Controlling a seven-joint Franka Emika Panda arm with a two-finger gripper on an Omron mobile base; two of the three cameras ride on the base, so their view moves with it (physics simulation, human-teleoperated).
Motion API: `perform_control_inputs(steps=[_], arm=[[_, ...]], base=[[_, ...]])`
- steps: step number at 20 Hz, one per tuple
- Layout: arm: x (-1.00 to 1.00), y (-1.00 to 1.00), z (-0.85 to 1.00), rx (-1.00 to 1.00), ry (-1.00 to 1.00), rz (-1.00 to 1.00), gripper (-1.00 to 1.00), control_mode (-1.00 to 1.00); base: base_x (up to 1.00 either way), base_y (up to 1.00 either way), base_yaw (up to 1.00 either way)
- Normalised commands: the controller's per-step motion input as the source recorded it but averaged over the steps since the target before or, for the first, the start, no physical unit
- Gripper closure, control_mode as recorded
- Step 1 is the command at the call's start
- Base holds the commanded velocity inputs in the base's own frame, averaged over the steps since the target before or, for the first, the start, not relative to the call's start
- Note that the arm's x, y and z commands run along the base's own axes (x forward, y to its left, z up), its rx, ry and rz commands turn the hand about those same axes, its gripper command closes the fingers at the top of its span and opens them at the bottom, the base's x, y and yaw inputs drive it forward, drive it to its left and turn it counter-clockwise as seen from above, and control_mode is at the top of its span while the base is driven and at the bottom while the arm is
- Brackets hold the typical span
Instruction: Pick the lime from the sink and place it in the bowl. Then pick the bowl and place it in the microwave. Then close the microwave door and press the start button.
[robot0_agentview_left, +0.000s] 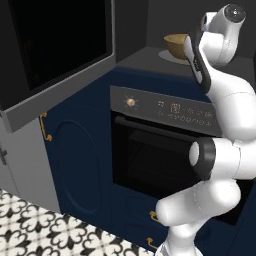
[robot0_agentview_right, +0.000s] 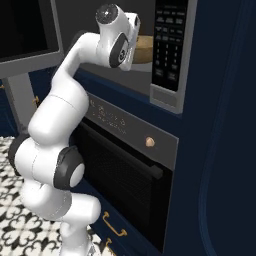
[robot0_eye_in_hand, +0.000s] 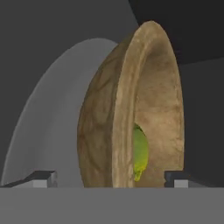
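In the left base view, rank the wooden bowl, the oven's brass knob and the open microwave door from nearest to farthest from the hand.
1. Bowl: on the grey turntable in the microwave, right beside the hand, whose jaws stand wide at its rim.
2. Oven knob: below and left, on the control strip.
3. Microwave door: swung open, far left.

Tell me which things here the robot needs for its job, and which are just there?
Needed: bowl, lime inside it, microwave, microwave door standing open.
Just there: oven, blue cabinet, patterned floor.
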Motion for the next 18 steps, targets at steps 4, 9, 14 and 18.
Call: perform_control_inputs(steps=[4,9,14,18], arm=[[-0.19,0.08,-0.01,0.03,-0.36,0.0,-1.0,-1.0],[-0.9,0.37,0.43,0.01,-0.02,0.0,-1.0,-1.0],[-0.97,0.5,0.38,-0.03,0.0,0.0,-1.0,-1.0],[-0.99,0.46,0.24,0.03,-0.04,-0.04,-1.0,-1.0]], base=[[0.0,0.0,0.0],[0.0,0.0,0.0],[0.0,0.0,0.0],[0.0,0.0,0.0]])
